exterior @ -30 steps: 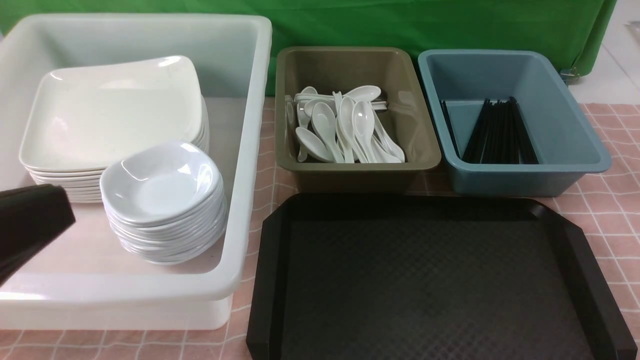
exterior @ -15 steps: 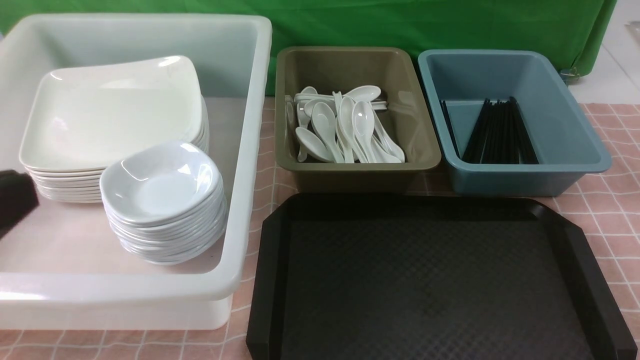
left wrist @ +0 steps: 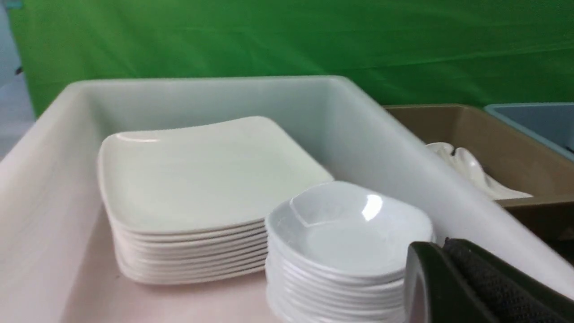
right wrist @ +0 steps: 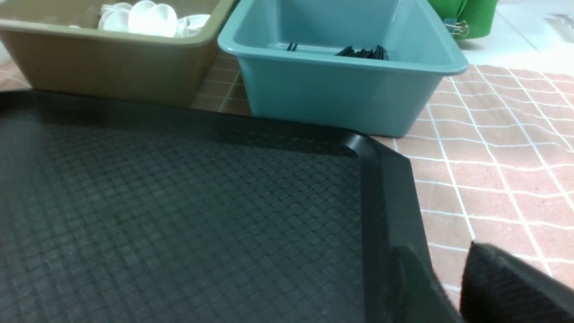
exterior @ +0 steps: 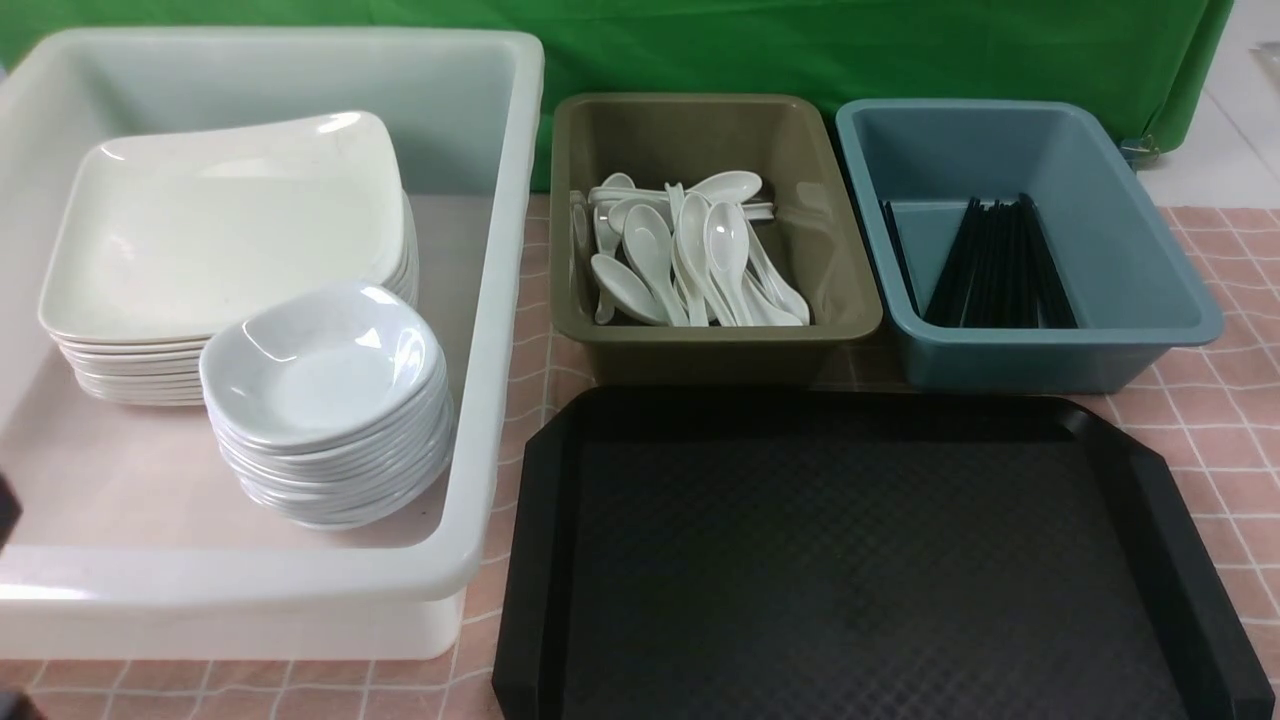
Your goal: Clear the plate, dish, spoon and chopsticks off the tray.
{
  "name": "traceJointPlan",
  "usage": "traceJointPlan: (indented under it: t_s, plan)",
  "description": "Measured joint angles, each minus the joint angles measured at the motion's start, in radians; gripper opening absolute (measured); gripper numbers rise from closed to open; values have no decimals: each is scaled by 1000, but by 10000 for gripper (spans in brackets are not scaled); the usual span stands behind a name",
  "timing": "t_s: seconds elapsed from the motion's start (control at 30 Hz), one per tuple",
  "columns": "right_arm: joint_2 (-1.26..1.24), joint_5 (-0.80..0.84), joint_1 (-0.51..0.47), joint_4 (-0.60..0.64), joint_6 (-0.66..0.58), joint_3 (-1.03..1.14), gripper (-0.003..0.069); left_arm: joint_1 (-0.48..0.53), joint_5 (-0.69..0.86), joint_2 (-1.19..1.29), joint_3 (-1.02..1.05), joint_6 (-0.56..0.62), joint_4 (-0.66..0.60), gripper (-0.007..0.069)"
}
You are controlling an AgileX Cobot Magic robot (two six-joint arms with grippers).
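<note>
We log the tray (exterior: 870,560) at 5 o'clock of the front view, its diamond-textured floor bare, resting on the pink checked surface (exterior: 1220,400). At 10 o'clock sits a large white tub (exterior: 500,300); inside it the plate (exterior: 225,225) tops a stack of like plates toward the tub's far left, and the dish (exterior: 320,365) tops a stack of like dishes just beside it on the near side, the two stacks touching or nearly so. At 12 o'clock, directly behind the tray, stands the olive-brown bin (exterior: 700,130), holding a heap of white spoons; the spoon (exterior: 727,235) lies on top, bowl up. At 2 o'clock the blue-grey bin (exterior: 1120,200) holds the chopsticks (exterior: 1000,265) among a bundle of black sticks laid roughly front to back. A green backdrop (exterior: 850,50) closes the far side. In the front view only a dark sliver of the left arm shows at the 8 o'clock edge. In the left wrist view the left tool (left wrist: 475,287) shows as dark fingers (left wrist: 493,282) close together near the dish stack (left wrist: 350,229), touching nothing we can see; they are pressed together. In the right wrist view the right tool (right wrist: 453,287) hangs over the tray's right rim (right wrist: 385,193), fingers (right wrist: 502,287) with a narrow gap, nothing between them; it is part open.
</note>
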Motion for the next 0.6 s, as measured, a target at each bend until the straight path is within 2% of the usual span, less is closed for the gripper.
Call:
traceJointPlan:
  t_s: [0.2, 0.33, 0.6]
  plan:
    - [0, 0, 0, 0, 0, 0, 240, 90, -44, -146, 197, -74, 25, 21]
    - [0, 0, 0, 0, 0, 0, 242, 127, -34, -155, 214, -89, 27, 21]
    - [0, 0, 0, 0, 0, 0, 246, 128, 7, -155, 214, -89, 35, 21]
